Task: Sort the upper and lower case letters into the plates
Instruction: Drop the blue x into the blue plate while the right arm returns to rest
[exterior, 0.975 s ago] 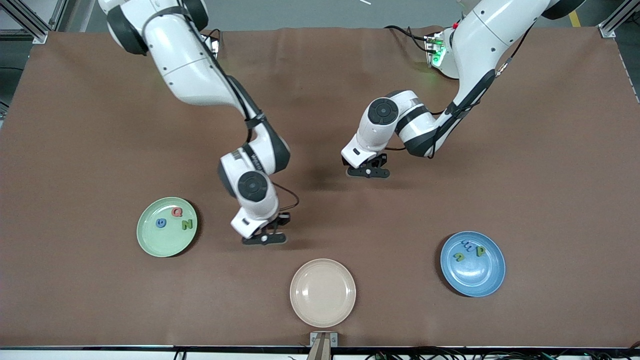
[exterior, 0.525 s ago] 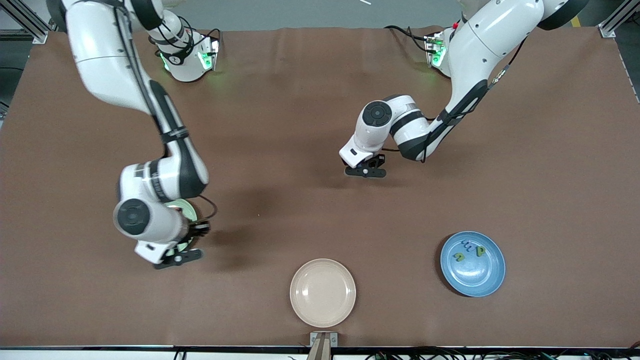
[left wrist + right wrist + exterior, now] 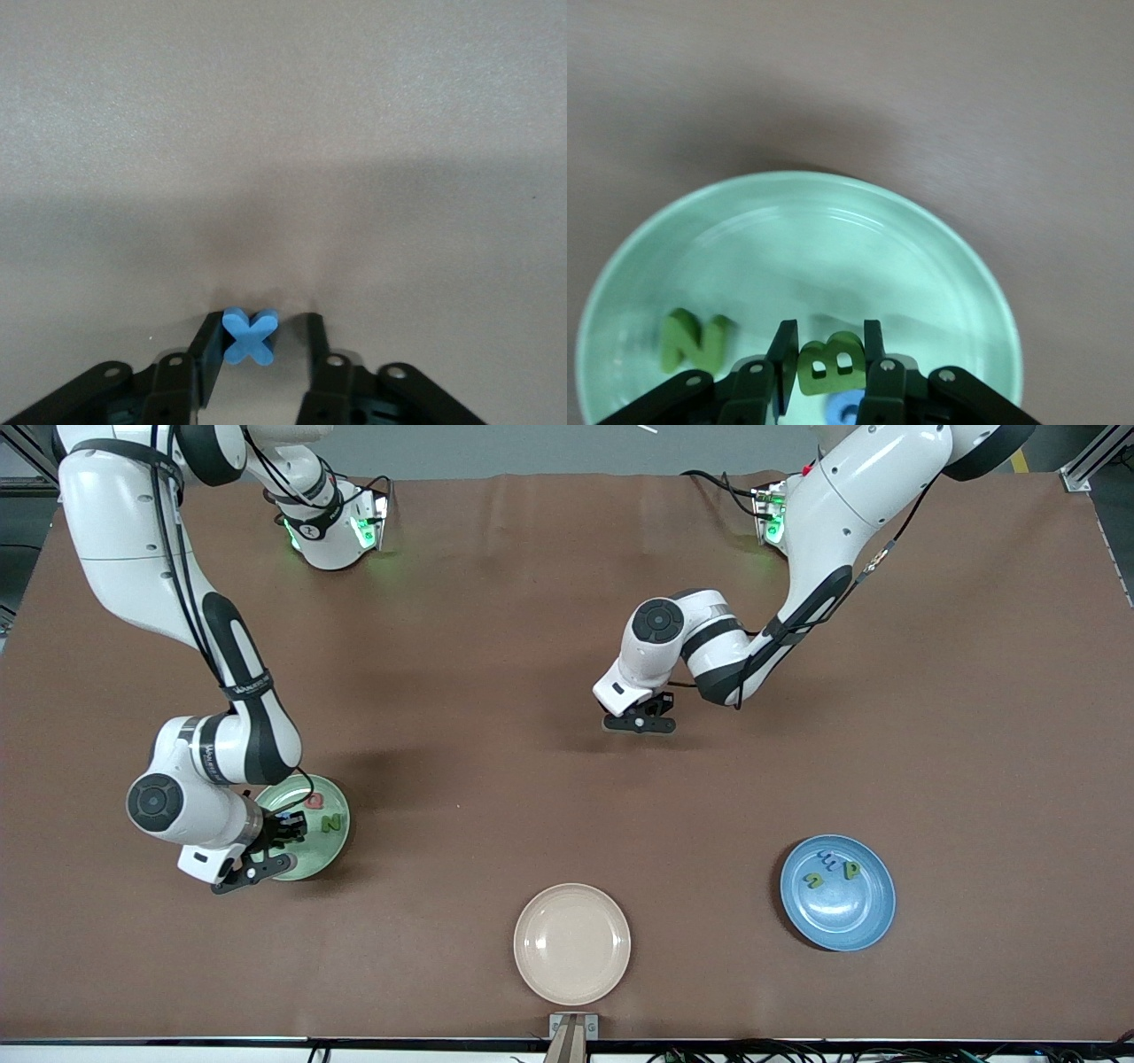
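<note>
Brown table (image 3: 567,602) – right gripper (image 3: 826,359) pinching green B (image 3: 830,361) over mint plate (image 3: 330,851), left gripper (image 3: 259,341) spread around blue x (image 3: 250,336)

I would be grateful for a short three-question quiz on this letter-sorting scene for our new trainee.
1. True or false: the beige plate holds a letter.
2. Which letter does the right gripper hold over the mint green plate? A) green N B) green B C) pink Q
3. Fill in: the blue x sits on the table between the fingers of the ___ gripper.

Key: 1 false; 2 B, the green B; 3 left, the left gripper.
</note>
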`<act>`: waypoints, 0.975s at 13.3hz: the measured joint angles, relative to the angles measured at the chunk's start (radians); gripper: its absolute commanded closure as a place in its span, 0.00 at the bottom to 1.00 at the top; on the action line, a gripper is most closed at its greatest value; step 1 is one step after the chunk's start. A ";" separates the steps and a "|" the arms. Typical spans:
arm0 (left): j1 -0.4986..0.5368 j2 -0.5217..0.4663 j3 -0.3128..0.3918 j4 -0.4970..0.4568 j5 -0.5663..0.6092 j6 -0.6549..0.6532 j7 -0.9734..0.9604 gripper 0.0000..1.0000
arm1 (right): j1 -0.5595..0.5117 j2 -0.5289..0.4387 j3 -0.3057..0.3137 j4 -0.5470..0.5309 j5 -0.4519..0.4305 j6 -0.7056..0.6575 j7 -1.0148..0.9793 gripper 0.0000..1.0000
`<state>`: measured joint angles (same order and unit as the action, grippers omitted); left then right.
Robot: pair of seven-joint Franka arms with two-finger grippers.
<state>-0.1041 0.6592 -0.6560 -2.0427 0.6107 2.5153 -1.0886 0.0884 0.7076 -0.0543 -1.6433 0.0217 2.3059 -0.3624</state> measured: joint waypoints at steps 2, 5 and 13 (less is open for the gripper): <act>0.001 -0.002 0.000 0.000 0.000 -0.002 0.000 0.96 | 0.013 0.000 0.006 0.000 0.000 0.000 0.001 0.00; 0.004 -0.002 0.002 0.003 0.000 -0.002 -0.003 1.00 | 0.012 -0.003 0.004 0.001 0.000 0.000 0.001 0.00; 0.101 -0.018 0.035 0.255 0.004 -0.198 0.100 1.00 | -0.017 -0.171 -0.012 0.044 0.001 -0.245 0.245 0.00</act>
<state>-0.0032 0.6414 -0.6212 -1.7876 0.6150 2.3177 -0.9885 0.0709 0.5363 -0.0662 -1.5996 0.0230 2.0614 -0.1176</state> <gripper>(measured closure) 0.731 0.000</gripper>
